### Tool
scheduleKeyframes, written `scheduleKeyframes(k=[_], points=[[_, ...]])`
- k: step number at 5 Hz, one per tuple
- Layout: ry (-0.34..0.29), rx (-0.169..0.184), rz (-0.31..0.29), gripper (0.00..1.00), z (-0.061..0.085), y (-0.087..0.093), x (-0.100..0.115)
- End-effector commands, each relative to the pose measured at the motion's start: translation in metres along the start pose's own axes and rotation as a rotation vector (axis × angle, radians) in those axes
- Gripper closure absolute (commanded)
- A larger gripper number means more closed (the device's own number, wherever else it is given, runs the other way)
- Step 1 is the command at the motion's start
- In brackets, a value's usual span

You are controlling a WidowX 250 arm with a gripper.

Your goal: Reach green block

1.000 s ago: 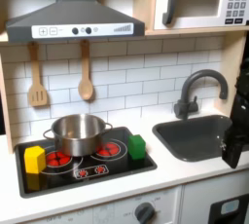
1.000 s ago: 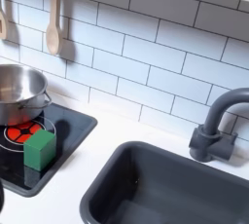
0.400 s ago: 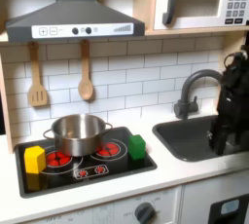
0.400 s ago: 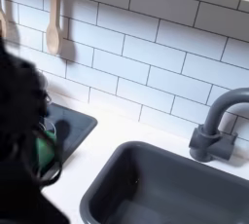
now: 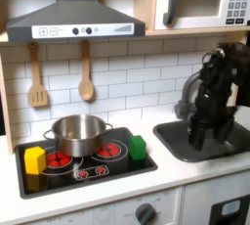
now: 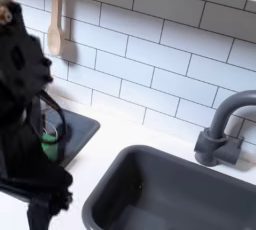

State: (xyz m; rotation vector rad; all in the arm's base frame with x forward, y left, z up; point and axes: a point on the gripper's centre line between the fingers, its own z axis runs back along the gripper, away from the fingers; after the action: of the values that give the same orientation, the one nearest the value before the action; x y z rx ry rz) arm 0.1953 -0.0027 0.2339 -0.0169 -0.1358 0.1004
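The green block [image 5: 139, 148] stands on the right edge of the black stove [image 5: 83, 165], to the right of the steel pot [image 5: 78, 131]. In the first exterior view my black arm hangs over the sink [image 5: 172, 131], with the gripper [image 5: 198, 139] pointing down, well right of the block and apart from it. Its fingers are open. In the second exterior view the arm covers the left side, and a sliver of the green block [image 6: 47, 147] shows behind it. The gripper [image 6: 40, 212] sits low at the bottom left there.
A yellow block [image 5: 35, 159] sits on the stove's left edge. Wooden utensils [image 5: 85, 72] hang on the tiled wall. The grey faucet [image 6: 222, 134] stands behind the sink [image 6: 170, 189]. A microwave [image 5: 200, 1] and a range hood [image 5: 73, 19] are overhead.
The arm has swung from the first exterior view's right edge leftward over the sink, toward the stove. In the second exterior view it now hides the pot and most of the block.
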Motion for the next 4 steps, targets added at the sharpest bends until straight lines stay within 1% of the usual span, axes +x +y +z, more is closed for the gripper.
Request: scheduleKeyframes(k=[1, 4], points=[[-0.009, 0.014, 0.008, 0.0, -0.006, 0.016, 0.023], [-0.043, 0.027, 0.038, 0.0, -0.009, 0.036, 0.07]])
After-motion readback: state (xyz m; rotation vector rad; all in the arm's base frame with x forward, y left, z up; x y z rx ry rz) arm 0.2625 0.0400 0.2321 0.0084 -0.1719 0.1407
